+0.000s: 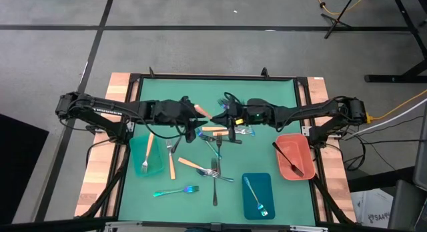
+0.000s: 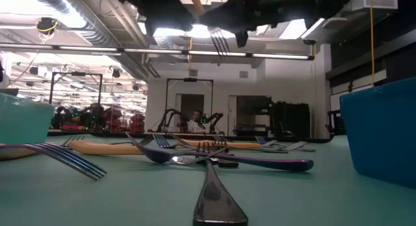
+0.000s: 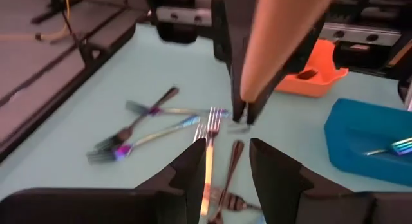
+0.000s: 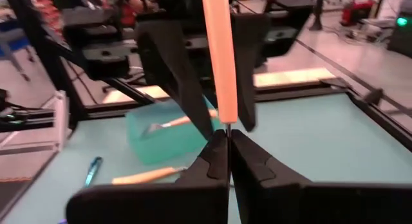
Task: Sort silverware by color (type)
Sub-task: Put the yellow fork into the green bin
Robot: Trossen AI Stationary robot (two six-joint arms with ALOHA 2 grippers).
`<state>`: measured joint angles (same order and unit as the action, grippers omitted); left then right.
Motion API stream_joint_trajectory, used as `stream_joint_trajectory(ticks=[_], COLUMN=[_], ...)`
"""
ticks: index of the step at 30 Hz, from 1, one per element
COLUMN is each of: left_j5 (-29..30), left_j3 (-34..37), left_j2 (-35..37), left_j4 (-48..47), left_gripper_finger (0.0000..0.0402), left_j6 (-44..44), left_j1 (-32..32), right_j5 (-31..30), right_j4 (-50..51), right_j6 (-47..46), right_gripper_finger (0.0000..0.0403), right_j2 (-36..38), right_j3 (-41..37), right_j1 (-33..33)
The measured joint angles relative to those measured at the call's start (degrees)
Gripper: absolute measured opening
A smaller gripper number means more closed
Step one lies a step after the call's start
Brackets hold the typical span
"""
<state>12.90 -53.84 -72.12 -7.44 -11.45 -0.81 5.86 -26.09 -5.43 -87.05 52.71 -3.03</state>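
Silverware lies scattered across the middle of the green bench [image 1: 280, 92], with single pieces already resting in the teal tray [image 1: 147, 157], the blue tray [image 1: 257, 194] and the salmon tray [image 1: 294, 156]. One orange-handled utensil [image 1: 200, 111] is raised at centre frame in the high view, between the two claws. The left claw [image 1: 189, 111] is near its handle, fingers part open. The right claw [image 4: 228, 150] is pinched shut on the thin metal end, its fingers [image 4: 251, 159] meeting tightly in the right wrist view. I judge these pieces light, rigid and slick; the smooth handle could slip, so a grip at mid-handle looks safest, since the metal stem is narrow. The utensil runs straight between both claws, held above the loose forks [image 3: 145, 127].
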Motion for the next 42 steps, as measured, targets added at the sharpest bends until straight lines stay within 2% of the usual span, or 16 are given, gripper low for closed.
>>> stream_joint_trajectory(ticks=[12, 22, 30, 38, 42], left_j5=[-2.72, -3.43, -3.53, -2.93, -2.92], left_j3=[0.0, -0.02, -0.02, -0.02, -0.02], left_j2=[0.0, 0.0, 0.0, 0.0, 0.0], left_j4=[3.83, 6.46, 8.22, 8.79, 8.83], left_gripper_finger=[0.0114, 0.0114, 0.0114, 0.0114, 0.0097], left_j6=[2.7, 3.05, 3.05, 3.05, 3.05], left_j1=[-0.21, -1.09, -1.26, -1.26, -1.26], right_j5=[4.48, 3.79, 3.74, 3.68, 3.68], right_j4=[-0.74, 4.96, 0.74, 1.07, 1.07], right_j6=[4.27, 5.99, 5.99, 5.99, 5.97], right_gripper_finger=[0.0, 0.0, 0.0, 0.0, 0.0], right_j2=[0.11, 0.07, 0.04, 0.04, 0.04], right_j3=[0.02, 0.02, 0.02, 0.02, 0.02], right_j1=[0.0, 0.0, 0.0, 0.0, 0.0])
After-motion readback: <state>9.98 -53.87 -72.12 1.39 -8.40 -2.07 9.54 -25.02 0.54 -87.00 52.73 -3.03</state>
